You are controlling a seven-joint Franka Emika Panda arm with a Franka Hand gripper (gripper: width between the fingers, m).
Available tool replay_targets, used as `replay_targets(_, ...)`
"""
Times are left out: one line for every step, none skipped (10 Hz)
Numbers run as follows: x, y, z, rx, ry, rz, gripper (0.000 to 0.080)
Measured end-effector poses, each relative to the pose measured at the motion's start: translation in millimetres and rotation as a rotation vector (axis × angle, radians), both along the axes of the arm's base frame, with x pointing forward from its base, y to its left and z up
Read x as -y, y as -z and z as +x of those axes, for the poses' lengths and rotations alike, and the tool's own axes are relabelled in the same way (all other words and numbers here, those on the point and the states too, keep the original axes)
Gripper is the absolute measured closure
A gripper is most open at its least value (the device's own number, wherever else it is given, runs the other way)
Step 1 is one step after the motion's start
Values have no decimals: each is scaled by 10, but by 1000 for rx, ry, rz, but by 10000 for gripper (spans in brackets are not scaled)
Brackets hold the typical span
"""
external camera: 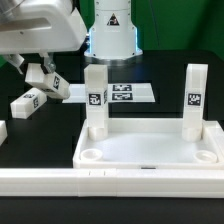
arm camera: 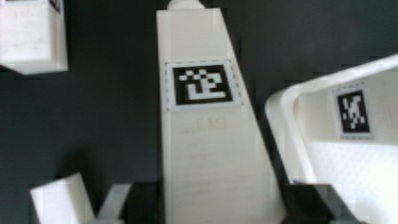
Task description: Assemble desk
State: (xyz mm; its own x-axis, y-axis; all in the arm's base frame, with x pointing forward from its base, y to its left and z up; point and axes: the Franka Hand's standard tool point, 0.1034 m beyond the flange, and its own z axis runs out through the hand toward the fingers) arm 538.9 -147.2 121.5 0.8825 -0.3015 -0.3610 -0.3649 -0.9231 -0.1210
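Note:
The white tray-like tabletop (external camera: pixel 150 150) lies at the front with its rim up. Two white block legs stand upright in its far corner sockets, one on the exterior view's left (external camera: pixel 96 100) and one on its right (external camera: pixel 196 98). The two near sockets (external camera: pixel 90 155) show empty. My gripper (external camera: pixel 42 72) is above the table to the left of the tabletop, shut on a third leg (external camera: pixel 50 86) held tilted. In the wrist view this leg (arm camera: pixel 210 110), with its tag, runs out from between the dark fingers (arm camera: pixel 306 200), and the tabletop rim (arm camera: pixel 329 95) is beside it.
Another loose leg (external camera: pixel 27 102) lies on the black table beneath the gripper; it also shows in the wrist view (arm camera: pixel 32 40). The marker board (external camera: pixel 128 95) lies behind the tabletop. A long white rail (external camera: pixel 110 181) runs along the front. The robot base (external camera: pixel 110 28) stands at the back.

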Motion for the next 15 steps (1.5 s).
replay_targets(1, -15, 18, 70, 5, -34, 506)
replay_targets(-48, -83, 58, 93, -6, -40, 506)
replay_targets(-76, -187, 247, 173, -18, -74, 506)
replay_targets(-125, -276, 395, 264, -28, -112, 506)
replay_targets(-166, -305, 459, 325, -36, -143, 506)
replay_targets(-151, -288, 469, 371, -32, -169, 506)
replay_targets(-94, -284, 505, 456, -21, -221, 506)
replay_targets(-89, -276, 509, 527, -9, -262, 506)
replay_targets(-155, -314, 570, 570, -9, -280, 506)
replay_targets(-291, -426, 722, 655, -11, -312, 506)
replay_targets(-469, -487, 805, 684, -17, -309, 506)
replay_targets(-583, -505, 830, 670, -11, -291, 506)
replay_targets(-556, -497, 826, 671, -17, -295, 506)
replay_targets(-552, -491, 824, 670, -16, -295, 506)
replay_targets(-560, -490, 825, 670, -18, -294, 506)
